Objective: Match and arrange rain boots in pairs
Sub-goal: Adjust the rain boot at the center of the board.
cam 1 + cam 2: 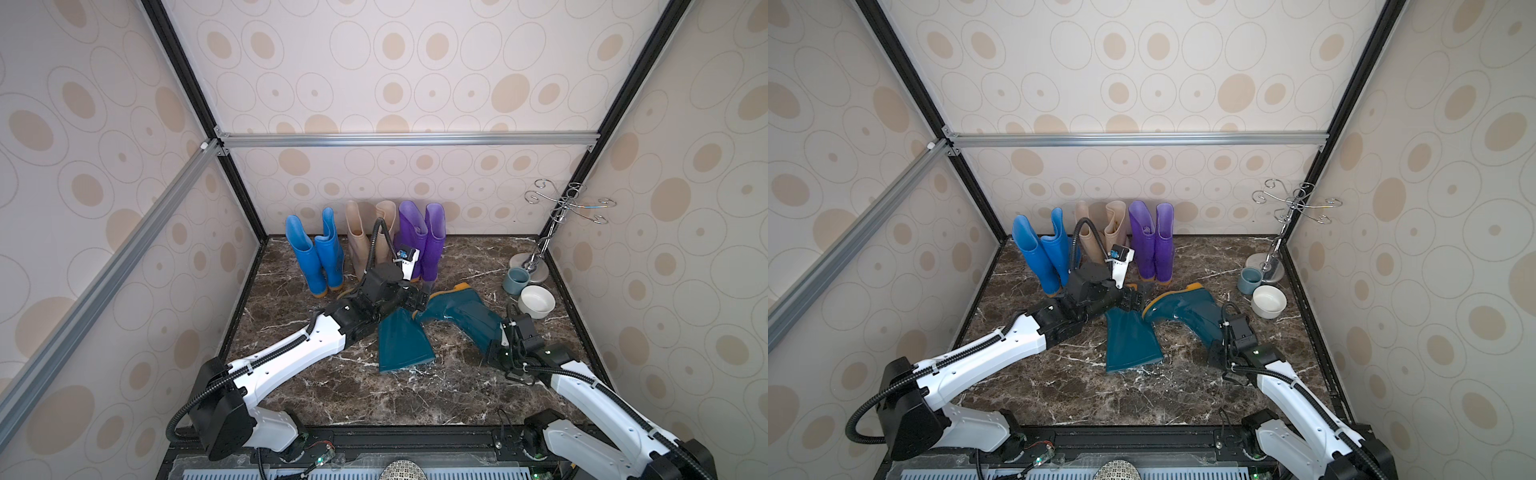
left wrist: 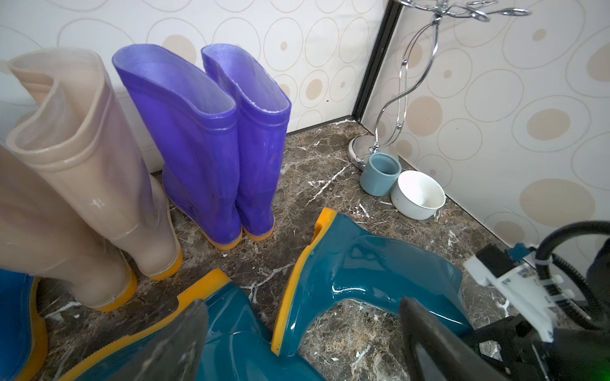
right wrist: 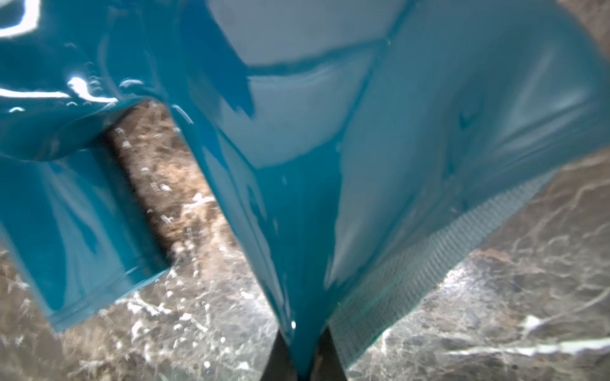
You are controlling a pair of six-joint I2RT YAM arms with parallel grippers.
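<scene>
The grey-blue cup (image 2: 379, 174) is standing upright near the far right corner of the marble desk (image 1: 332, 395), touching the white bowl (image 2: 417, 211). In the left wrist view each is showing its bare inner wall. A chrome hook stand (image 2: 356, 150) is rising just behind the cup.

The right pincer (image 3: 305, 363) is pinching the open top edge of the right-hand teal boot (image 1: 461, 311), its fingers pressed together on a fold of the rubber. That boot is lying on its side with its orange-yellow sole toward the purple boots (image 1: 422, 241).

The left pincer (image 2: 302, 301) is hanging spread wide over the sole ends of both teal boots, gripping nothing. The middle teal boot (image 1: 403, 345) is lying flat, its shaft pointing toward the robot and its sole close to the other's.

Along the back wall the blue boots (image 1: 320, 262), the beige boots (image 1: 359, 245) and the purple boots are standing upright in colour pairs.
</scene>
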